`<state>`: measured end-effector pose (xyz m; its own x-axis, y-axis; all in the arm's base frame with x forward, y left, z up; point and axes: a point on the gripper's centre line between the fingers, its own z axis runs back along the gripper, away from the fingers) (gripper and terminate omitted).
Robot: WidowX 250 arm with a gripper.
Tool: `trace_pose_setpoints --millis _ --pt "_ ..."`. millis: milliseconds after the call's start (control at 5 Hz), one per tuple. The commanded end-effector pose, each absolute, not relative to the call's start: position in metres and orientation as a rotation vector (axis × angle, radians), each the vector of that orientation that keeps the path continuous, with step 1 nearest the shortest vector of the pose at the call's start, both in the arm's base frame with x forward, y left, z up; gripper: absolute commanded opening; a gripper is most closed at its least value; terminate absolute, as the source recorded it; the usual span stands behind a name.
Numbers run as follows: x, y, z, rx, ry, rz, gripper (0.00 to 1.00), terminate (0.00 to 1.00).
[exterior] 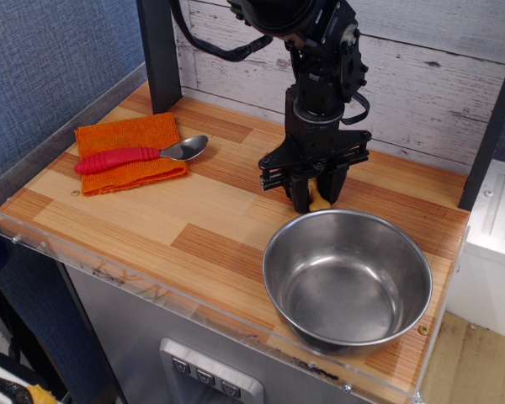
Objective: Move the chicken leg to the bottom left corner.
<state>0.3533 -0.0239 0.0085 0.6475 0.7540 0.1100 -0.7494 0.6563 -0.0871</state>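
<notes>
The chicken leg (319, 199) is a glossy tan-golden toy. Only a thin sliver of it shows between the black fingers, just behind the bowl's far rim. My gripper (315, 198) points straight down at the table and is shut on the chicken leg. Most of the leg is hidden by the fingers. The bottom left corner (21, 220) of the striped wood tabletop, with its clear acrylic rim, lies far to the left of the gripper.
A steel bowl (347, 279) stands at the front right, right in front of the gripper. An orange cloth (130, 151) lies at the back left with a red-handled metal spoon (139, 156) on it. A black post (160, 55) rises at the back.
</notes>
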Motion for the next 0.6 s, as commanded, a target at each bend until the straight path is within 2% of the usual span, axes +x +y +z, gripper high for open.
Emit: trace_pose_setpoints --millis 0,200,400 --pt "0.35 -0.026 0.016 -0.069 -0.152 0.84 0.0 0.0" --pt "0.349 -0.026 0.017 -0.072 -0.151 0.835 0.0 0.0" --pt "0.347 -0.024 0.03 -0.097 -0.133 0.826 0.0 0.0"
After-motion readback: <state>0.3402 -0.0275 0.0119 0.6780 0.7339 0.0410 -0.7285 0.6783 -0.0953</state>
